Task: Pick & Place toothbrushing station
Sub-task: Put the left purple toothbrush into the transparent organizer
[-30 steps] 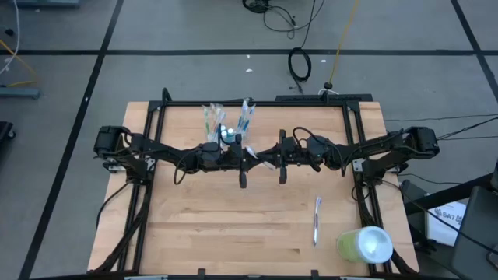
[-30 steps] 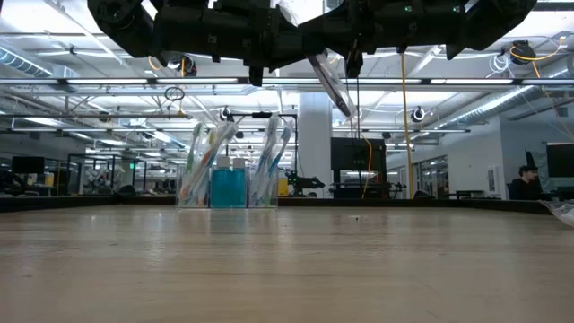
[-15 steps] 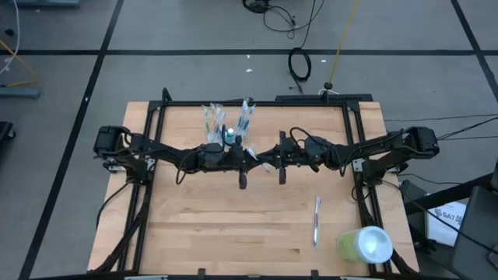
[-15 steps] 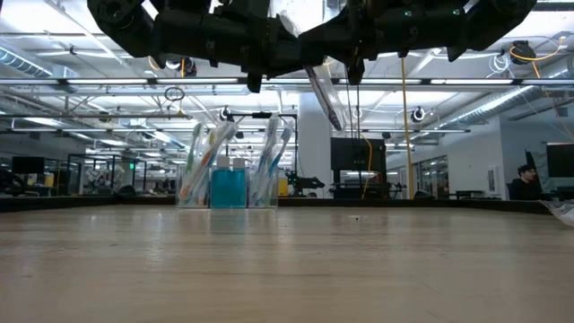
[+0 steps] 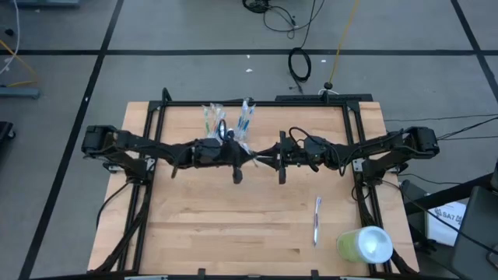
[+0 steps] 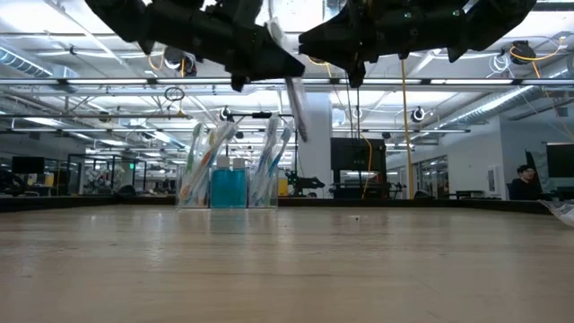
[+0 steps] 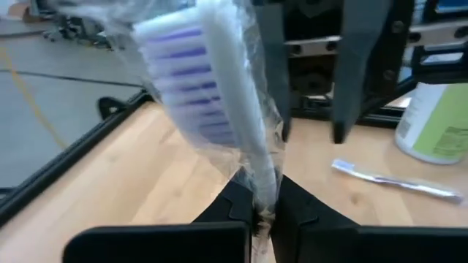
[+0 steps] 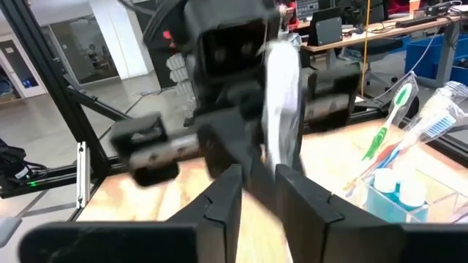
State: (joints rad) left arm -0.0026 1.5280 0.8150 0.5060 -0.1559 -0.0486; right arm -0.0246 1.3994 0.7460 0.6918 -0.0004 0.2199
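We find the left gripper [image 7: 265, 212] clamped on a wrapped toothbrush [image 7: 219, 95], its two fingers pinched tight on the handle with the purple-bristled head standing up ahead of them inside clear film. In the low view that same toothbrush [image 6: 296, 103] hangs tilted below the left gripper [image 6: 273, 56], well above the tabletop.

Straight ahead of it, tip to tip, sits the right gripper [image 5: 274, 159]; in its own wrist view its fingers [image 8: 223, 197] stand a little apart, and we cannot tell whether they touch the film.

Just behind the left gripper [image 5: 247, 155], toward the far edge of the table [image 5: 194, 225], stands the clear cup [image 5: 227, 124], filled with upright toothbrushes and small tubes.

Nearer us, on the right gripper's side, another wrapped toothbrush [image 5: 317, 220] lies flat on the wood, and beyond it the lime-green cylinder [image 5: 363, 244] rests at the table corner.
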